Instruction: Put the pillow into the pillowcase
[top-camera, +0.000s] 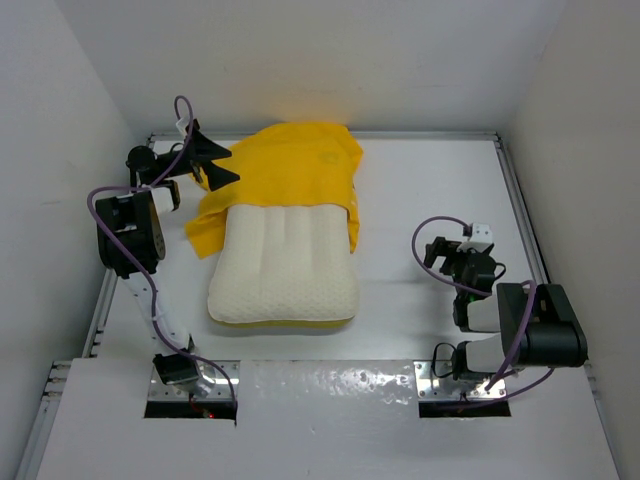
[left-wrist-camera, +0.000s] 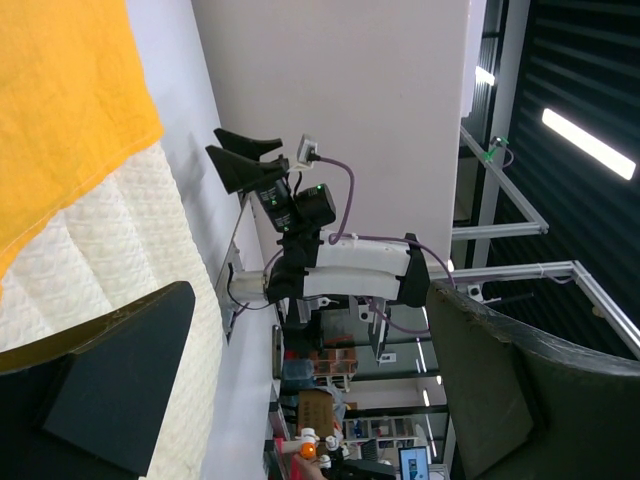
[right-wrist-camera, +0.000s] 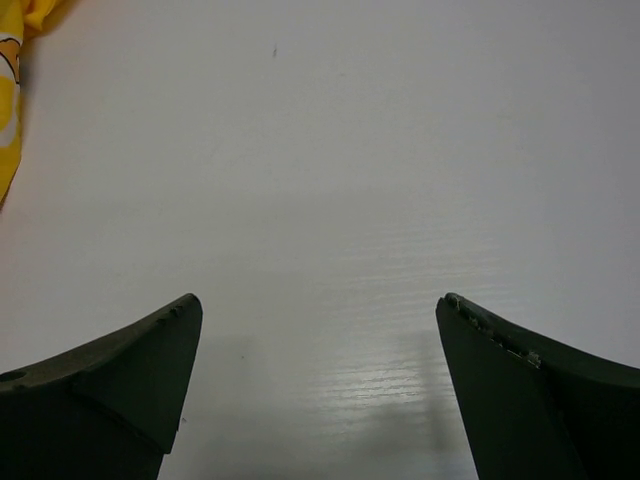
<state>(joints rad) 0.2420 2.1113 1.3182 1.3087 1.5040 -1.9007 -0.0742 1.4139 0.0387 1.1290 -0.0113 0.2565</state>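
Observation:
The cream-white quilted pillow (top-camera: 285, 270) lies in the middle of the table, its near end bare. The yellow pillowcase (top-camera: 295, 160) covers its far end and hangs down both sides. I cannot tell whether the pillow is inside it or only under it. My left gripper (top-camera: 232, 166) stands open at the pillowcase's left edge, fingers pointing right, nothing between them. In the left wrist view the pillowcase (left-wrist-camera: 60, 110) lies over the pillow (left-wrist-camera: 100, 270), beside the open left gripper (left-wrist-camera: 310, 290). My right gripper (top-camera: 438, 250) is open over bare table right of the pillow. In its wrist view the right gripper (right-wrist-camera: 318, 300) holds nothing, and a pillowcase (right-wrist-camera: 8, 90) corner shows.
White walls enclose the table (top-camera: 420, 190) on the left, back and right. A metal rail (top-camera: 520, 200) runs along the right edge. The right arm (left-wrist-camera: 340, 265) shows across the pillow in the left wrist view. Both arm bases sit at the near edge.

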